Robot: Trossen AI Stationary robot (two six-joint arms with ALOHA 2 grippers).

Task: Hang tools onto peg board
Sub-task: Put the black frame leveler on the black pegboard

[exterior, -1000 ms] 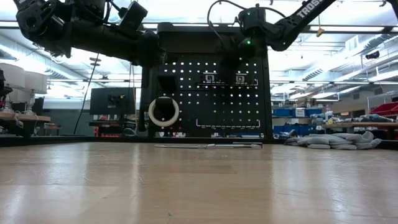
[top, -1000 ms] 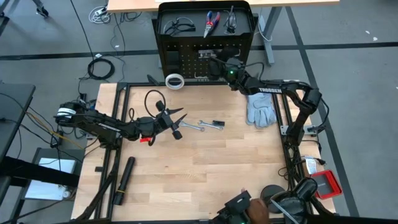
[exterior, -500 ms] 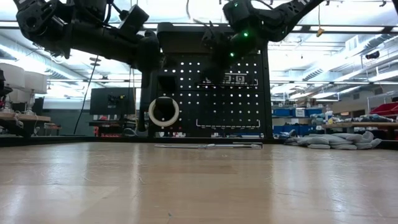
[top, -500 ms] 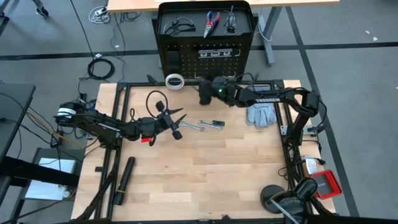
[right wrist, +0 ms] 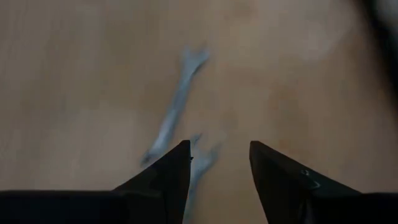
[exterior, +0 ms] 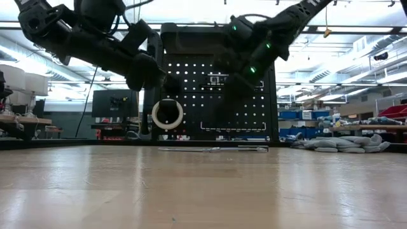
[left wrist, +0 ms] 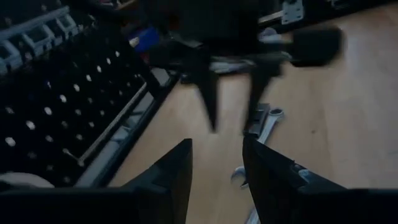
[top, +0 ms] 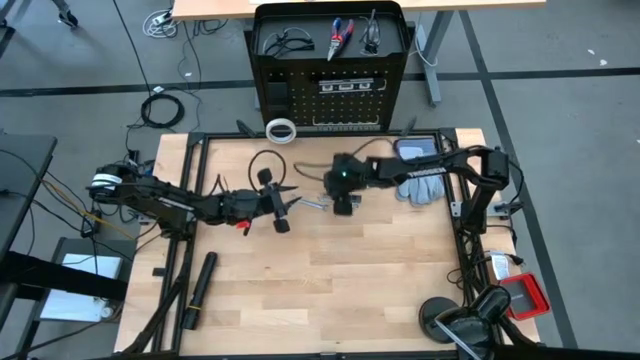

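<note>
Black perforated metal makes up the peg board (top: 330,95), standing upright at the far edge of the wooden table (top: 330,290). On its top shelf sit a pair of glasses (top: 283,41), red-and-blue-handled pliers (top: 340,35) and another dark item I can't make out. A black strip with white squares (top: 343,86) hangs on the board's face, and a white tape ring (top: 282,130) sits at its foot. Two small silver wrenches (right wrist: 177,102) lie flat on the table in front of the board. The right gripper (top: 342,203) hangs just above them, pointing down, its fingers (right wrist: 163,177) parted with nothing between them. The left gripper (top: 283,205) hovers just beside it, aimed toward the same wrenches, fingers (left wrist: 168,180) also apart and empty. Grey work gloves (top: 420,180) lie near the table's right side, and a long black cylinder (top: 198,290) rests near the front left corner.
</note>
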